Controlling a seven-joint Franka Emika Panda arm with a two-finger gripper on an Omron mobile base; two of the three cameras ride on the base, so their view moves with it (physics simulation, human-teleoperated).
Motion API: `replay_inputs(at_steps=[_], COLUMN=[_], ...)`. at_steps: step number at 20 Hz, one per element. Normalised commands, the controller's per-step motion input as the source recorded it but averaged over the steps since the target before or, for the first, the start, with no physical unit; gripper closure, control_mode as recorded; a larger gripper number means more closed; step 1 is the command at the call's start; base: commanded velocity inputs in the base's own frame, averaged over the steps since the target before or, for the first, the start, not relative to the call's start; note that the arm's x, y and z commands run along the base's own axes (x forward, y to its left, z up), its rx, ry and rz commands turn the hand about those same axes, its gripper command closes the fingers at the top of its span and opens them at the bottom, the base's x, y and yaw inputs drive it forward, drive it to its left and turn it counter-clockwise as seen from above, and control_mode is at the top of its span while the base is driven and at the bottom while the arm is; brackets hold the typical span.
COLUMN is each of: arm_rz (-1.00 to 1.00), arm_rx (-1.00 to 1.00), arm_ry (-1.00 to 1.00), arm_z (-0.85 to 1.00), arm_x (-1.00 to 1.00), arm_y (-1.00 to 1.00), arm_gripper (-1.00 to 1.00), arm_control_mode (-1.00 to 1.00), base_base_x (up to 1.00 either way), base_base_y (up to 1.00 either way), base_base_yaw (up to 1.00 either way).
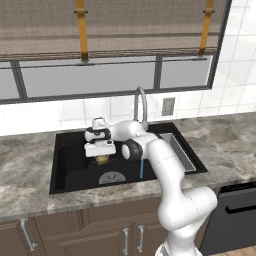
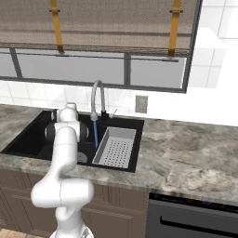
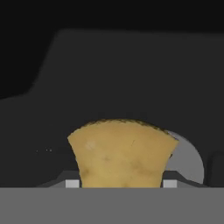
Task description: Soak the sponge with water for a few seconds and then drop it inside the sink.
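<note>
The white two-finger tool (image 1: 102, 159) is clamped on the small yellow-orange lumpy sponge (image 3: 122, 153), held above the black rectangular sink (image 1: 70, 150) to the left of the thin blue water stream (image 1: 141, 167). In the left base view only a sliver of sponge shows beneath the hand. The round grey drain (image 3: 188, 159) is half hidden behind the sponge.

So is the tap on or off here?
On: a thin blue water stream falls from the faucet spout into the sink, also seen in the left base view.
</note>
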Motion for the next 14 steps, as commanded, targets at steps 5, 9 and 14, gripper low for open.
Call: replay_inputs(at_steps=[5,9,14], arm_rz=[0.0,0.0,0.0], arm_rx=[0.0,0.0,0.0], arm_ry=[0.0,0.0,0.03], arm_z=[-0.35,-0.36,-0.3], arm_x=[0.08,0.04,0.01], arm_y=[0.0,0.0,0.0], arm_gripper=[1.0,1.0,1.0], arm_control_mode=[-1.0,-1.0,-1.0], base_base_x=[0.0,0.0,0.0], base_base_y=[0.0,0.0,0.0], base_base_yaw=[0.0,0.0,0.0])
